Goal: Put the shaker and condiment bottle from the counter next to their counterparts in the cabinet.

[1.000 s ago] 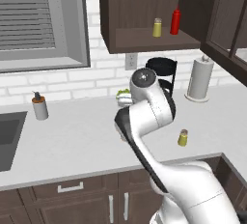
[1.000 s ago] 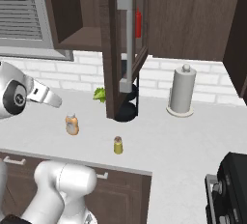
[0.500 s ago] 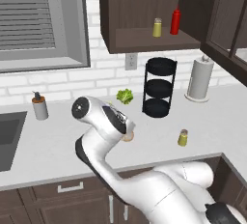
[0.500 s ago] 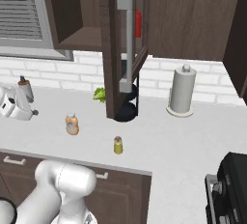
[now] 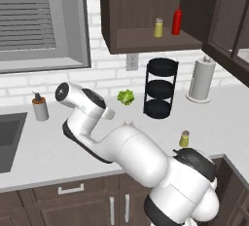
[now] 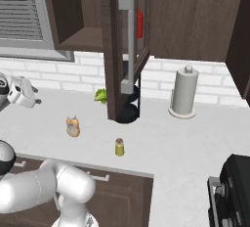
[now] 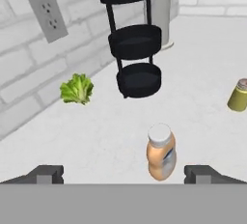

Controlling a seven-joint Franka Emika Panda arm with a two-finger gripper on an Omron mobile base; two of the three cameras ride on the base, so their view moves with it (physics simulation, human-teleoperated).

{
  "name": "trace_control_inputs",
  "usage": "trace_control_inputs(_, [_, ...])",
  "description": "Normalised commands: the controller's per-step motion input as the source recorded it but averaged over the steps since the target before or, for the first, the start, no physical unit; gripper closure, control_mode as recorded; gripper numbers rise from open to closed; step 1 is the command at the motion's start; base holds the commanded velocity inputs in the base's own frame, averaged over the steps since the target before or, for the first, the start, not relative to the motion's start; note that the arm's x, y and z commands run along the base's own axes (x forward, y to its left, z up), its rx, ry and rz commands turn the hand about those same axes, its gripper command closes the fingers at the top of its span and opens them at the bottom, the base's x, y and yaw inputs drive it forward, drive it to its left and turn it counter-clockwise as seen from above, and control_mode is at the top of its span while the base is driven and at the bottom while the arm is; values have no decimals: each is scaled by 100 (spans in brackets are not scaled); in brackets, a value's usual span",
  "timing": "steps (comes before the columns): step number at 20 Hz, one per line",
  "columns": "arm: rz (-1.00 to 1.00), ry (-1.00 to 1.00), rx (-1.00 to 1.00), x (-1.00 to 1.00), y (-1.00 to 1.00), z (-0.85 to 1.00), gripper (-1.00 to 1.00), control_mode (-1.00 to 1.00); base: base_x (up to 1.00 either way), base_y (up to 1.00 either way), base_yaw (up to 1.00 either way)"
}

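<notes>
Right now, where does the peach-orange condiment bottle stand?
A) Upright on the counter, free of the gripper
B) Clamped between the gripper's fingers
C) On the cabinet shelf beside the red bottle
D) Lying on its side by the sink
A. The hand view shows the condiment bottle upright on the counter, with the open gripper short of it, fingertips spread wide on either side.

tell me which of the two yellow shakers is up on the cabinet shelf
The shaker beside the red bottle on the cabinet shelf. The other shaker stands on the counter, right of the black rack.
</notes>
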Motion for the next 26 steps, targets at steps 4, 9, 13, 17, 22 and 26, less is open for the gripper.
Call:
trace_control_inputs(4, [-4, 7, -8, -8, -48, -42, -100, -100, 0, 0, 0])
trace_control_inputs(9, [-8, 0, 0, -50, -24, -52, -100, -100, 0, 0, 0])
trace_control_inputs(13, [0, 0, 1, 0, -2, -5, -100, -100, 0, 0, 0])
trace_control_inputs(17, [-4, 2, 2, 13, -32, -19, -100, -100, 0, 0, 0])
trace_control_inputs(22, [-9, 5, 0, 14, -45, -46, -100, -100, 0, 0, 0])
trace_control_inputs(26, [-11, 1, 0, 3, -25, -45, -100, -100, 0, 0, 0])
